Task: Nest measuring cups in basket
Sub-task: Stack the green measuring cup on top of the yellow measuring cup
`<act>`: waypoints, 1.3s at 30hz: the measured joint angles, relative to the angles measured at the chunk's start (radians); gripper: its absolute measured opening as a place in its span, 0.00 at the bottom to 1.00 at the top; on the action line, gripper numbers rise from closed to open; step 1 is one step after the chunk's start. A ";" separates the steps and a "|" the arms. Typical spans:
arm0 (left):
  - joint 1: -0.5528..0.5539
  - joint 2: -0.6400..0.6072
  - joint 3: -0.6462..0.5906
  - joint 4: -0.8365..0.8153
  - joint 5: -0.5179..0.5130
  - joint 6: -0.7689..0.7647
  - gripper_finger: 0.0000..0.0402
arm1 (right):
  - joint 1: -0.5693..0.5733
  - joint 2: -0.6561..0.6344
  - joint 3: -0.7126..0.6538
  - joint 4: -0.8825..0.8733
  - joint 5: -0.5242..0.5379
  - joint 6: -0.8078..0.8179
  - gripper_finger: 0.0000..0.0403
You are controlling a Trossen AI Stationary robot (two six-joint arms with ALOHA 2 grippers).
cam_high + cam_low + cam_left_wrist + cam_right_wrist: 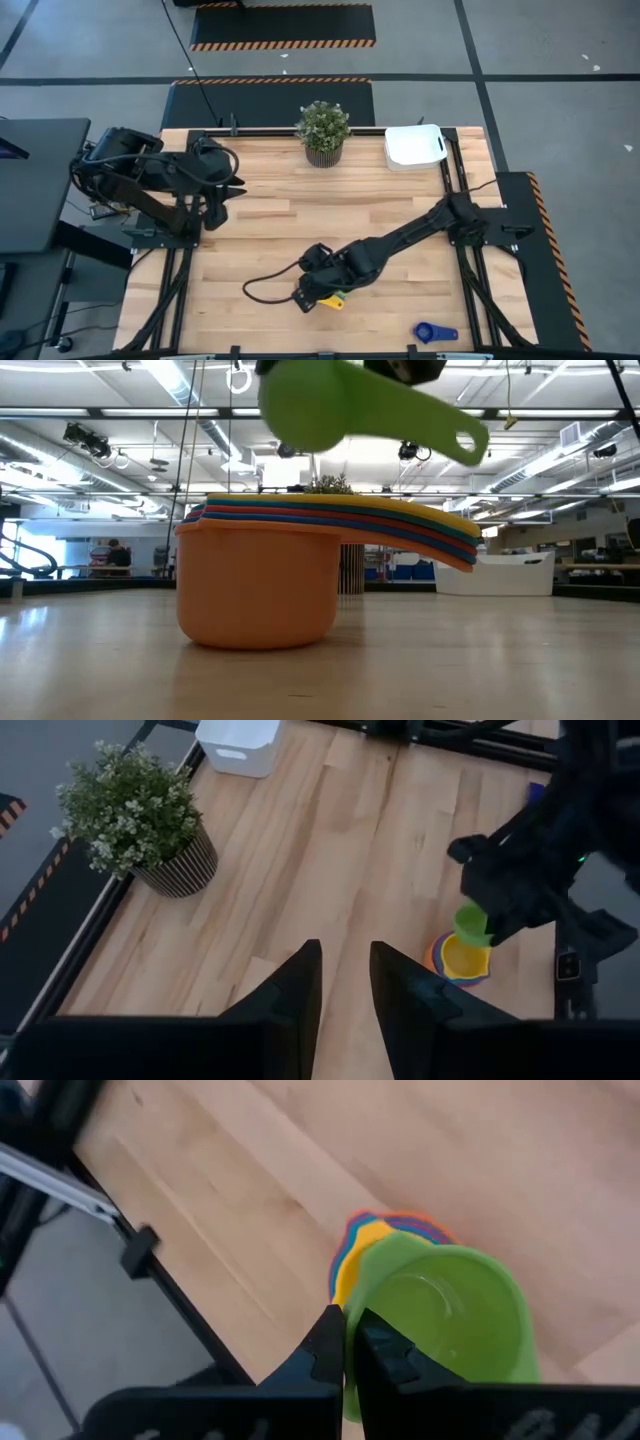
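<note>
A stack of nested cups [260,585], orange outermost and yellow innermost, stands on its base near the table's near edge [337,299]. My right gripper [350,1342] is shut on a green cup [315,405] just above this stack [372,1240]. A blue cup [435,332] lies alone toward the near right corner. The white basket [414,145] sits at the far right, holding no cup that I can see. My left gripper [345,988] is open and waits over the far left of the table [215,185]. My right gripper pinches the green cup between its two fingers at the handle's root [350,1380], beside the bowl's rim. The fingers come from above, slanting down. The cup is lifted clear over the stack and tilted, its handle's free end [465,440] pointing down and sideways.
A potted green plant [323,130] stands at the middle of the far edge, left of the basket. A black cable [265,290] on my right arm curls above the table left of the stack. Bare wood lies between the stack and the basket.
</note>
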 joint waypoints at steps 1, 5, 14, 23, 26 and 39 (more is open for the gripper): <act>0.000 0.000 0.000 0.000 0.000 0.002 0.24 | -0.005 0.013 0.007 0.003 -0.013 -0.002 0.03; 0.000 0.000 0.000 0.000 -0.001 0.023 0.24 | -0.020 0.036 0.017 0.014 -0.062 -0.014 0.03; 0.003 -0.001 0.000 0.000 -0.001 0.048 0.24 | -0.029 0.050 0.025 -0.023 -0.104 -0.029 0.03; 0.003 -0.001 0.000 0.000 -0.001 0.055 0.24 | -0.032 0.079 0.022 -0.010 -0.164 -0.074 0.03; 0.003 -0.001 0.000 0.000 -0.001 0.055 0.24 | -0.033 0.101 0.023 0.002 -0.206 -0.078 0.03; 0.003 0.000 0.000 0.000 -0.002 0.075 0.24 | -0.039 0.116 0.023 0.008 -0.256 -0.129 0.04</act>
